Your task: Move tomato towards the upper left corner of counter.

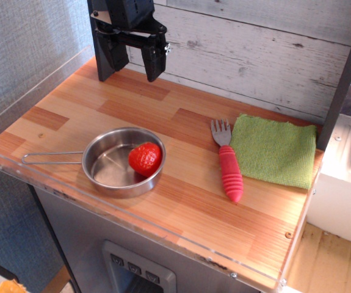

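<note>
The black gripper hangs over the far left part of the counter, its two fingers spread wide with nothing between them; its upper body is cut off by the top edge of the view, so the arm behind it cannot be seen. Well apart from it, toward the near edge, sits a small steel pan with a thin wire handle pointing left. The tomato rests inside that pan against its right wall, glossy red and dimpled; its green top is hard to make out from here. To the right of the pan, apart from it, lies a fork with a grey head and a ribbed pink-red handle, tines pointing away. Just beside the fork, a folded green cloth lies on the wood, its far right corner just left of a dark upright post. A clear acrylic rim edges the counter.
</note>
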`<state>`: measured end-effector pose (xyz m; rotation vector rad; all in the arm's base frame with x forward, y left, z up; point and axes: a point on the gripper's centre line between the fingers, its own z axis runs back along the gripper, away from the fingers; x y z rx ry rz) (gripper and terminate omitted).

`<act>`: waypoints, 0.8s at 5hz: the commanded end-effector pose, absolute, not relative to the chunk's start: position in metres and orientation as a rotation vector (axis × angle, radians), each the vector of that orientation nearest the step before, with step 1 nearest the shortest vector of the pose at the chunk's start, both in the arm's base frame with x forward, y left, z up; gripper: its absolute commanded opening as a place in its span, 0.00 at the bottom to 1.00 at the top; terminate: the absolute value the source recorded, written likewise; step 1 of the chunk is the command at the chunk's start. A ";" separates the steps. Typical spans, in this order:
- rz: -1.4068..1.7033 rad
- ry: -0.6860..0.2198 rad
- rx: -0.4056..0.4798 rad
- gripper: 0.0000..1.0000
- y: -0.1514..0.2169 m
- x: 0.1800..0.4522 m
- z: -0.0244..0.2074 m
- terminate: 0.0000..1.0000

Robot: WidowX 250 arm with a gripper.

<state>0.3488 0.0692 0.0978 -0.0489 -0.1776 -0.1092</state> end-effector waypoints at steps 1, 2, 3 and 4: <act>-0.109 -0.178 -0.049 1.00 0.069 0.349 0.098 0.00; -0.128 -0.184 -0.035 1.00 0.059 0.333 0.097 0.00; -0.212 -0.205 -0.050 1.00 0.046 0.306 0.096 0.00; -0.248 -0.200 -0.026 1.00 0.031 0.284 0.096 0.00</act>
